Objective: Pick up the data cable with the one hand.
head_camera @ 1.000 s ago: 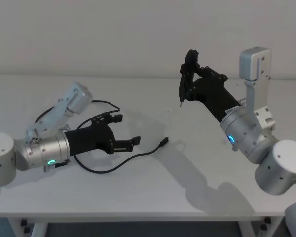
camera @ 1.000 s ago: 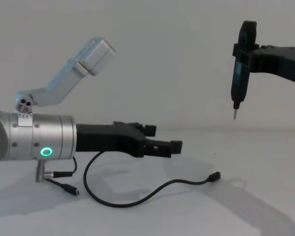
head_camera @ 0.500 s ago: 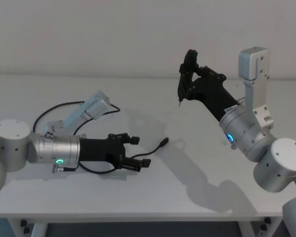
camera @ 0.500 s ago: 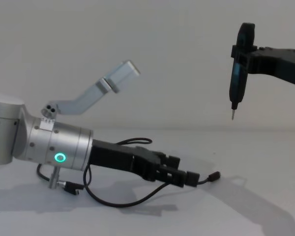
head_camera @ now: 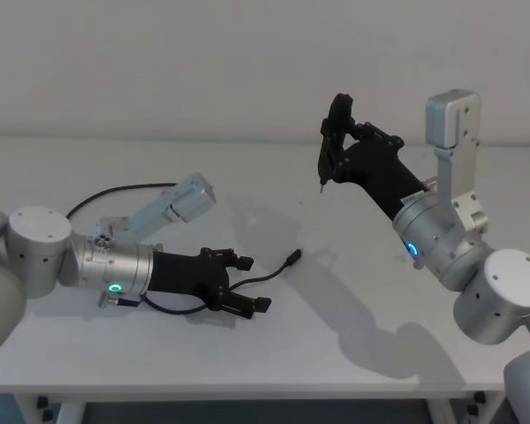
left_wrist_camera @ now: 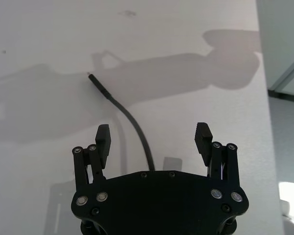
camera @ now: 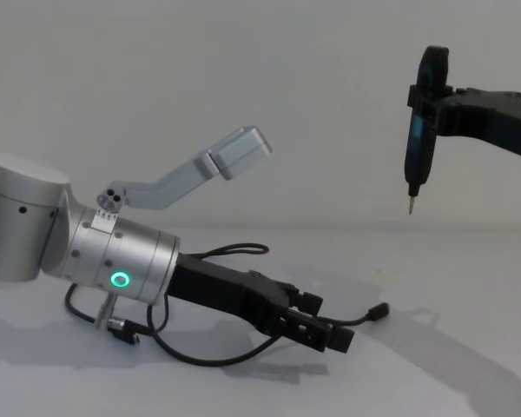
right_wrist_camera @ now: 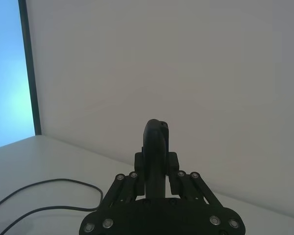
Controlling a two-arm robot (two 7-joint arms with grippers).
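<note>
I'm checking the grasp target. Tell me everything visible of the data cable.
The data cable is a thin black cord lying on the table in loose curves. One plug lies free ahead of the left pincer, whose open fingers straddle the cord; contact cannot be told. The rest loops under and behind that arm, its other plug below the wrist. The right pincer, gripping a pen-like tool, hangs well away.

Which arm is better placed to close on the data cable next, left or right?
Left. The left gripper sits low over the table with its jaws open, and the data cable runs between them. The right gripper is raised well away, shut on a pen-like tool.
</note>
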